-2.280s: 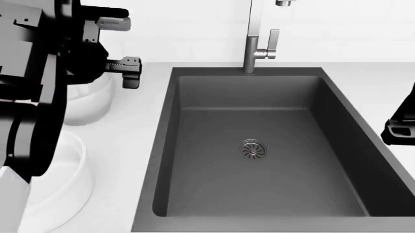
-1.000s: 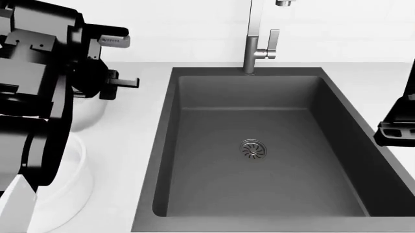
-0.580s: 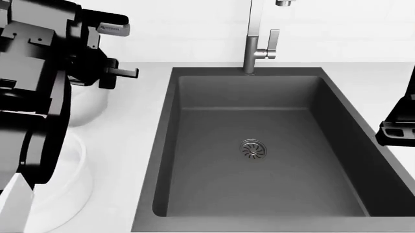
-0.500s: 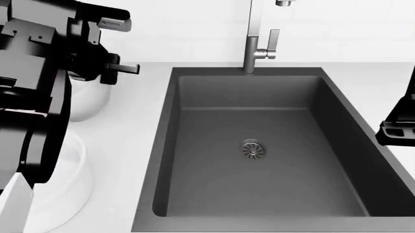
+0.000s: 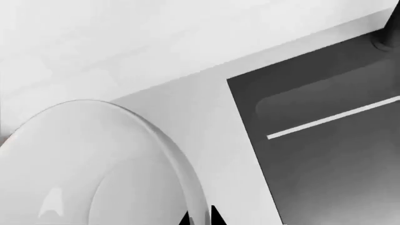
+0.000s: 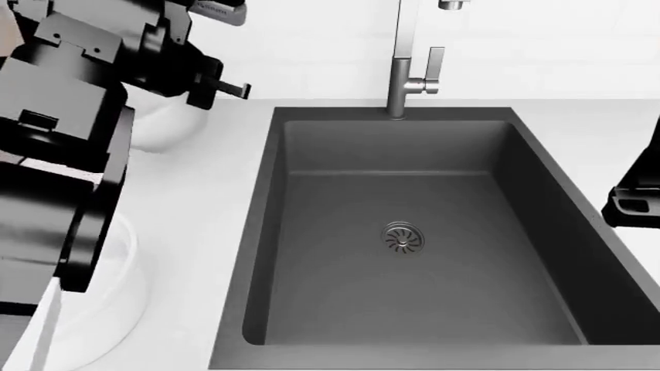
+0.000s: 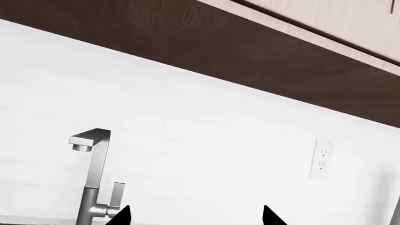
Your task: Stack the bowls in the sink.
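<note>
Two white bowls sit outside the sink: the rounder bowl point(image 6: 165, 127) is at the left claw point(image 6: 212, 85), largely hidden behind it in the head view, and appears raised off the white worktop point(image 6: 206, 224), though contact with the worktop cannot be confirmed. In the left wrist view this bowl's rim point(image 5: 156, 136) fills the frame directly ahead of the claw, with two dark fingertips point(image 5: 216, 216) set close together at the rim, one to each side of it; the left claw is judged clenched on the rounder bowl. The wider bowl point(image 6: 103, 301) rests on the worktop nearer the robot than the left claw, partly covered by the left arm point(image 6: 62, 154). The sink point(image 6: 413, 232), dark grey with a round drain point(image 6: 403, 236) at its floor, lies to the right of the left claw and holds no bowl. The steel faucet point(image 6: 407, 73) stands at the sink's far edge. The right claw point(image 7: 194, 216) is well apart from both bowls, beyond the sink's right edge; in the right wrist view its two tips stand wide apart, released, facing the faucet and a white wall with an outlet point(image 7: 321, 158) beneath a dark cabinet underside point(image 7: 218, 51).
</note>
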Controlling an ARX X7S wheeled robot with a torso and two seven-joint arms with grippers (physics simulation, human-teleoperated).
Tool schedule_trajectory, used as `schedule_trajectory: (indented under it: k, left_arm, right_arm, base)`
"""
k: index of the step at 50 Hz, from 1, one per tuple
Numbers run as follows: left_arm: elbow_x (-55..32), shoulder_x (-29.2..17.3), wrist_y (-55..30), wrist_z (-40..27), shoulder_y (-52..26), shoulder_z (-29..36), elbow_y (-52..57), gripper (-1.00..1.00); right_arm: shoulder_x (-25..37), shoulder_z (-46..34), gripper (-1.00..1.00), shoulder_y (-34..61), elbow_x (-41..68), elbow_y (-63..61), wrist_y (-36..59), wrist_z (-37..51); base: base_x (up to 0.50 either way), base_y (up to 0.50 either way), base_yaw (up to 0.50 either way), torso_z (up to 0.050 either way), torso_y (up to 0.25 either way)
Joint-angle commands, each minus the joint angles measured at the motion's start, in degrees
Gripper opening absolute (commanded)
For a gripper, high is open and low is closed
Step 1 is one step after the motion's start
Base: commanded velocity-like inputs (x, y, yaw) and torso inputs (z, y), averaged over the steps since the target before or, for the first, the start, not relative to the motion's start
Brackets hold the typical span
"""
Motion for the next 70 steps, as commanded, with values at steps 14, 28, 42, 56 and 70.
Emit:
schedule_trajectory:
  k: [14,28,42,56,70]
  left_arm:
    - [-32.61,-1.69,-5.3,8.96,-4.27,32.92,23.57,-1.0]
    - [-39.36,-9.34,-13.24,11.01,-2.74,33.49,48.31,-1.0]
    - [-43.85,-11.71,-14.67,12.37,-2.26,33.14,61.65,-1.0]
    - [-47.76,-11.09,-15.58,11.71,-1.05,31.76,70.68,-1.0]
    - [-48.94,-9.06,-13.48,12.1,1.19,32.57,72.9,-1.0]
  right_arm:
    - [0.35,-5.79,1.0,7.58,1.85,0.8,-0.65,1.34]
    - [1.62,-6.49,1.0,9.3,3.48,0.45,-1.48,2.36]
    - [2.33,-5.96,1.0,9.21,3.93,0.23,-1.81,2.41]
    - [2.81,-3.34,1.0,7.03,4.09,-0.24,-2.07,2.05]
    - [2.5,-1.61,1.0,5.19,3.73,-0.35,-1.68,1.67]
  base:
    - [0.0,0.0,0.0,0.0,0.0]
    - [0.0,0.0,0.0,0.0,0.001]
    - [0.0,0.0,0.0,0.0,0.0]
    - [0.0,0.0,0.0,0.0,0.0]
    - [0.0,0.0,0.0,0.0,0.001]
